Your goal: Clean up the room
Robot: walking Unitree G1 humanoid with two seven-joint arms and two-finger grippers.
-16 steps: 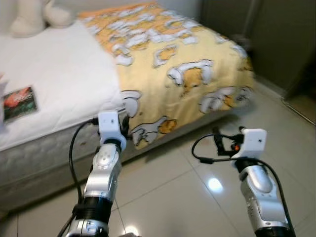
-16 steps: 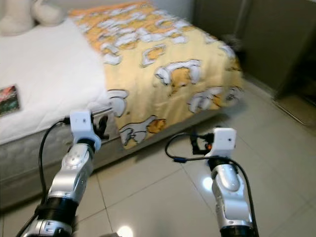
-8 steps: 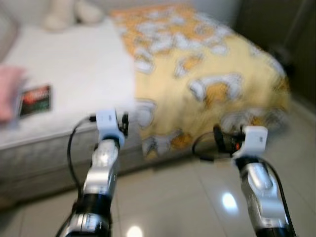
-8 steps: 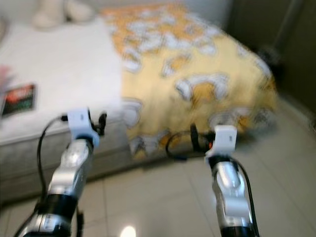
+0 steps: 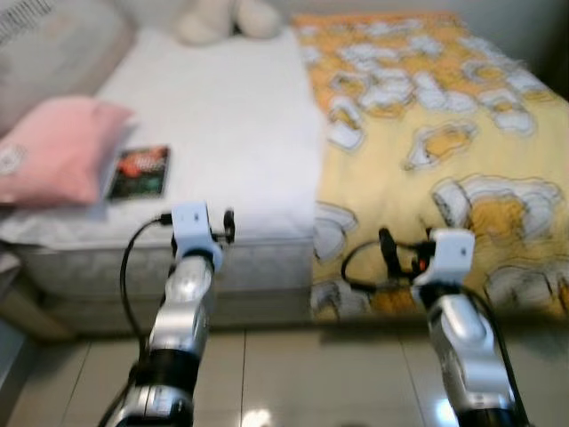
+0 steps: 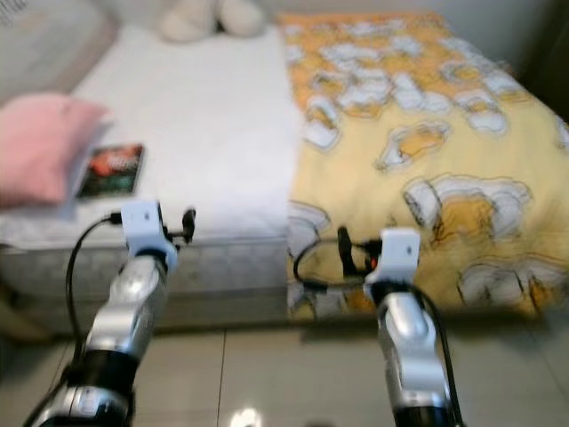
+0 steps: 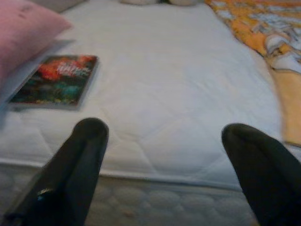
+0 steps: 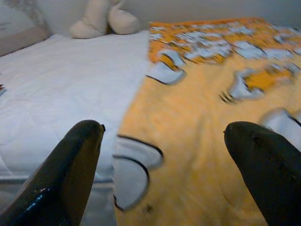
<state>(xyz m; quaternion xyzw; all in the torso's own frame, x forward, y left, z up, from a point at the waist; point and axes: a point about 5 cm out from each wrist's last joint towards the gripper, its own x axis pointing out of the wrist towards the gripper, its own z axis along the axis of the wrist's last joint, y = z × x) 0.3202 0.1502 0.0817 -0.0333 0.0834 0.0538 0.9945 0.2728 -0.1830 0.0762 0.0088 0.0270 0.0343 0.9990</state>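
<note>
Facing bed (image 5: 231, 133), both grippers raised, spread

Soft, even indoor light falls over the white mattress (image 5: 222, 116) and the yellow blanket (image 6: 418, 116), with no hard shadows on them, and a small bright glare spot sits on the glossy floor tiles (image 5: 258, 416), probably from a ceiling lamp. Both eye views are smeared by motion blur, so the pink pillow (image 5: 53, 160), the book (image 5: 140, 173) and the blanket's print have fuzzy edges. In the wrist views the near black fingers (image 7: 80, 160) are out of focus, and the far bedding in the right wrist view is blurred too.
</note>
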